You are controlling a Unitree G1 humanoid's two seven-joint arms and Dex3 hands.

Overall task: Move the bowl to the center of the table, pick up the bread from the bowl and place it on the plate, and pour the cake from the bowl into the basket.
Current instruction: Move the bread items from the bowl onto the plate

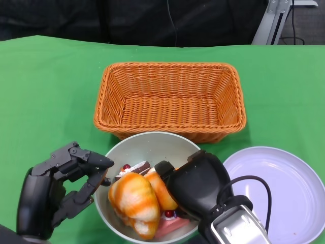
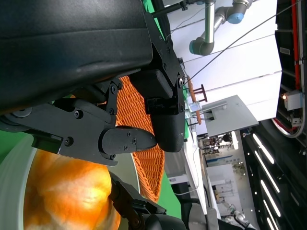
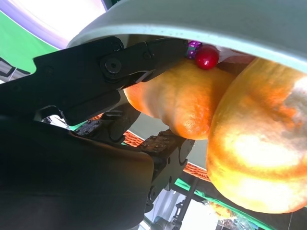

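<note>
We see the green counter point(image 1: 45, 91) with a woven orange basket point(image 1: 170, 99) standing at its middle, toward the far side. Just in front of the basket, touching or nearly touching its near wall, sits the pale bowl point(image 1: 147, 145). Inside the bowl we note two pieces of orange-and-white bread point(image 1: 133, 199) lying side by side, and around them the cake point(image 1: 133, 169), a dark piece with red berries toward the far side and a pink piece at the near rim. A pale lilac plate point(image 1: 284, 188) lies on the counter just to the right of the bowl, bare on the part we can see. The right hand point(image 1: 195, 185) reaches into the bowl from the near right, its black shell over the bowl's right portion and its fingers against the right-hand piece of bread. In the right wrist view the fingers point(image 3: 144, 57) lie along the bread point(image 3: 187, 103) on one side and under it on the other, with a red berry point(image 3: 207, 56) at the fingertip, so we record this hand as closing on the bread. The left hand point(image 1: 66, 185) is at the bowl's left rim, outside it, fingers nearly closed and bent toward the rim; we cannot tell whether they touch it, and the hand holds nothing. The left wrist view shows the same hand point(image 2: 129, 120) above the bowl's edge, with bread point(image 2: 67, 196) and basket point(image 2: 144, 158) beyond.
</note>
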